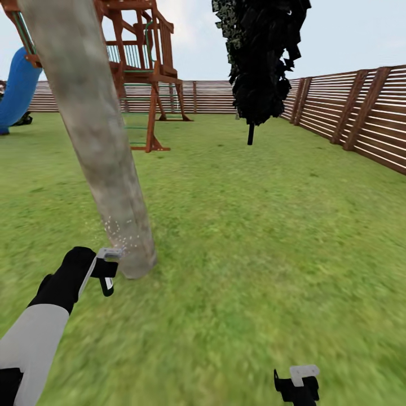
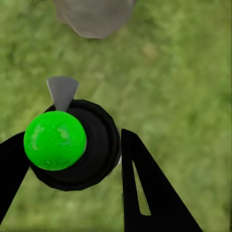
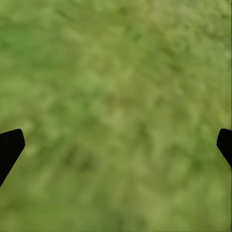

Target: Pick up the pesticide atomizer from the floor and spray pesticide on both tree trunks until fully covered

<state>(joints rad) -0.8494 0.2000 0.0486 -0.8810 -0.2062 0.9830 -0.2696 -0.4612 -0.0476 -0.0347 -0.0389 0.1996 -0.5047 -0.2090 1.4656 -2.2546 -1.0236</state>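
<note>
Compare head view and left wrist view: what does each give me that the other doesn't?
Head view alone: white spray specks low on the trunk, the right gripper open over grass, the fence, the play set and a dark tree. Left wrist view alone: the atomizer, green-capped, between the fingers. Both: the left gripper, the trunk's base and the lawn.

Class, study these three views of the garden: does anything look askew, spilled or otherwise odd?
The tree trunk only looks tilted from the camera's angle; it stands upright. White specks dot its base near the left gripper, which holds the atomizer; they look like spray, not damage. Nothing else stands out.
</note>
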